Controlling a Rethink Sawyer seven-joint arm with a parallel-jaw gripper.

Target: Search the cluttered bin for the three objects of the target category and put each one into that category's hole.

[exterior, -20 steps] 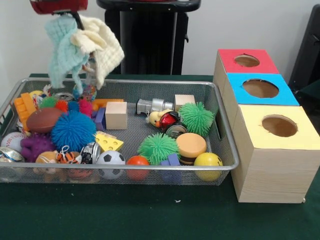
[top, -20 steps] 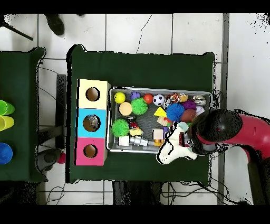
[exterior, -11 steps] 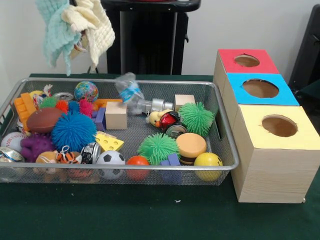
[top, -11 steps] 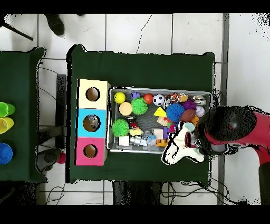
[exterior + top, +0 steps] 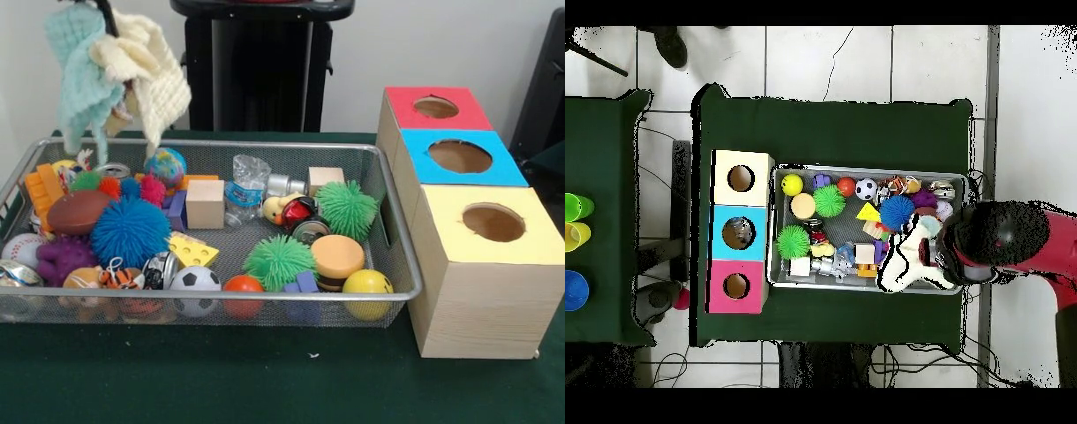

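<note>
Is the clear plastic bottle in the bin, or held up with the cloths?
In the bin. The plastic bottle sits on the mesh beside the wooden block, while the cloths hang well above the bin.

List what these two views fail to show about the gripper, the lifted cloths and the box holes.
- Gripper: cut off by the top edge in the front view, and covered by the arm in the overhead view, so its state is unknown.
- Cloths: the grip point is hidden in their folds.
- Holes of the wooden boxes: interiors dark, contents unclear.
- Overhead: some bin toys too small to identify.
</note>
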